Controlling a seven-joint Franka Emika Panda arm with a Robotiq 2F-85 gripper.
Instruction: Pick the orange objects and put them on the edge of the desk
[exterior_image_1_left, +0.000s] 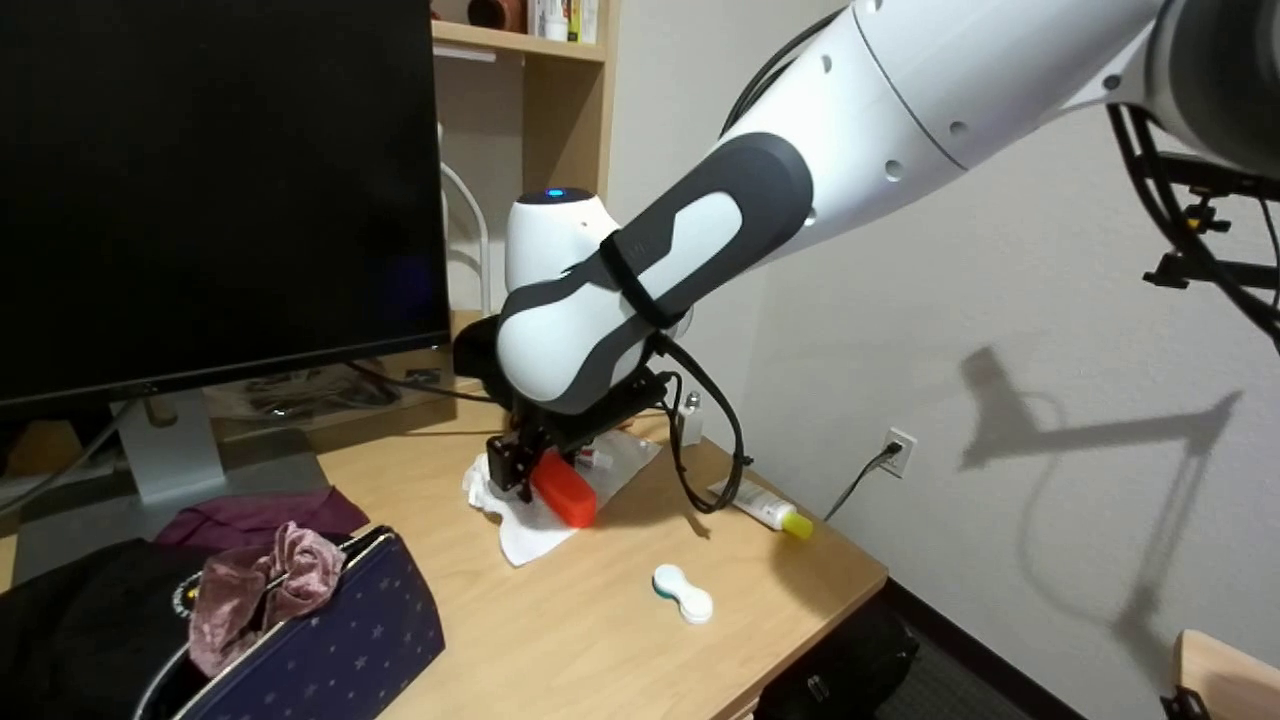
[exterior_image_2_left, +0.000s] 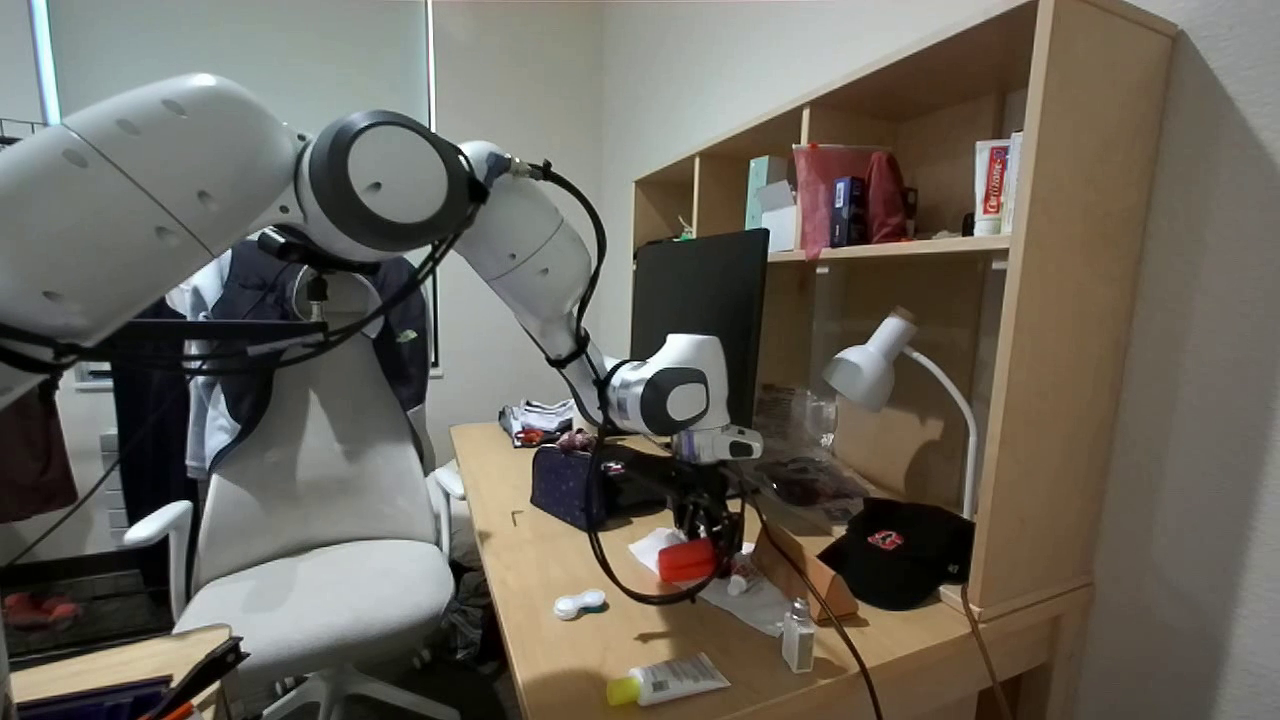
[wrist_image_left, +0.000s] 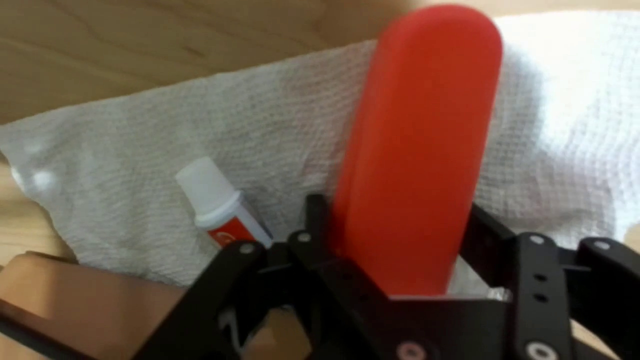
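Note:
The chunky red-orange piece (exterior_image_1_left: 565, 490) also shows in an exterior view (exterior_image_2_left: 686, 561) and large in the wrist view (wrist_image_left: 420, 150). My gripper (wrist_image_left: 397, 225) has one finger on each side of its near end and is still closing on it. The piece is over the white cloth (wrist_image_left: 240, 125); whether it is lifted clear I cannot tell. In both exterior views the gripper (exterior_image_1_left: 525, 465) (exterior_image_2_left: 710, 530) is partly hidden by its cables and the piece. The thin stick-like orange piece does not show clearly in any view. The tan desk (exterior_image_1_left: 560, 630) (exterior_image_2_left: 540, 540) lies beneath.
A small white bottle with a red label (wrist_image_left: 220, 210) lies on the cloth beside the gripper. A brown box (exterior_image_2_left: 800, 570), a clear bottle (exterior_image_2_left: 798, 636), a yellow-tipped tube (exterior_image_2_left: 670, 682), a white dumbbell-shaped piece (exterior_image_1_left: 683, 593), a blue pouch (exterior_image_1_left: 330, 630) and a monitor (exterior_image_1_left: 220, 180) stand around.

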